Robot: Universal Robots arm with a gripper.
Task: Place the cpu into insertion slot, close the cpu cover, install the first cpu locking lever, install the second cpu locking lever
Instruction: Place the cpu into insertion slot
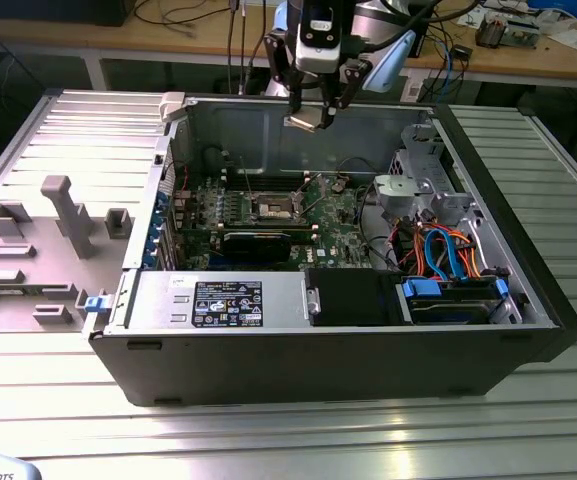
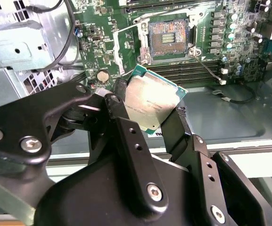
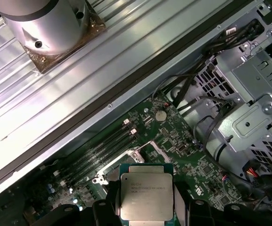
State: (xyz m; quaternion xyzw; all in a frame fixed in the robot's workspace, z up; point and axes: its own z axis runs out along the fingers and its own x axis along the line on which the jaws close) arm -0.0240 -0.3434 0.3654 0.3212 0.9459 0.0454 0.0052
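Observation:
My gripper (image 1: 310,118) hangs over the back of the open computer case (image 1: 328,370), shut on the cpu (image 1: 308,122). In both wrist views the cpu (image 2: 152,101) (image 3: 146,195) is a flat square chip with a silver top and green edge, pinched on two opposite sides by black fingers (image 2: 119,110). The insertion slot (image 2: 168,40) lies uncovered on the green motherboard (image 1: 328,215), well below the chip and apart from it, its dark pin field showing inside a silvery rim. In the exterior view the insertion slot (image 1: 273,208) is low and to the exterior view's left of the gripper. Thin wire levers (image 2: 124,29) stick out beside the slot.
A silver drive cage (image 1: 423,185) and orange and blue cables (image 1: 448,255) fill the case on the exterior view's right. A long black card (image 1: 258,243) and a labelled power supply (image 1: 223,300) lie in front of the slot. A grey fixture (image 1: 63,215) stands outside the case.

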